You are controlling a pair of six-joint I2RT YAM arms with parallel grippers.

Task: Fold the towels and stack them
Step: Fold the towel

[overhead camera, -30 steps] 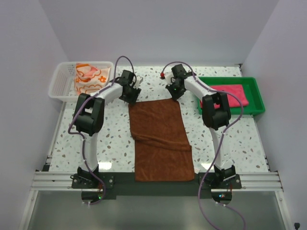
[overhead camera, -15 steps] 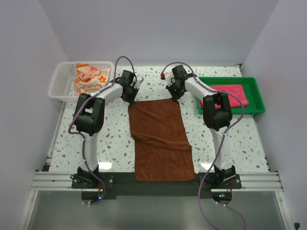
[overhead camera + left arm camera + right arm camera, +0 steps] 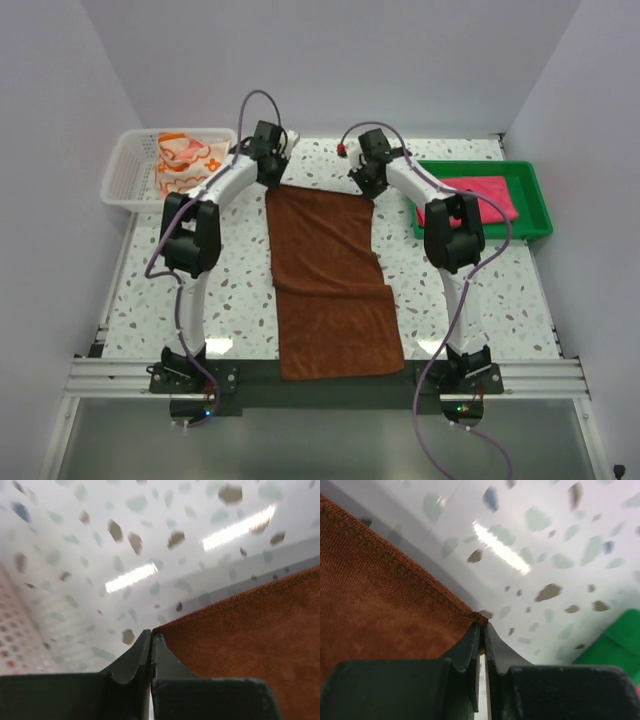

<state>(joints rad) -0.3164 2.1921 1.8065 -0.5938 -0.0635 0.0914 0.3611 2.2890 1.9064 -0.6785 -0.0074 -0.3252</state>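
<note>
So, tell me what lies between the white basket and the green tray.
In the top view: the left fingers and right fingers, each pair shut on a far corner of the brown towel, its far edge stretched between them over the table.

To the left of the left gripper (image 3: pixel 151 635), whose jaws pinch a far corner of the brown towel (image 3: pixel 330 270), a strip of bare table (image 3: pixel 240 290) lies before the white mesh basket (image 3: pixel 125 180) holding the flowered orange towel (image 3: pixel 185 160). To the right of the right gripper (image 3: pixel 481 625), clamped on the other far corner, the green tray (image 3: pixel 535 205) with the pink towel (image 3: pixel 485 195) sits near. Ahead of both jaws speckled table runs open to the back wall (image 3: pixel 320 70); between and behind them the brown towel covers the surface.
</note>
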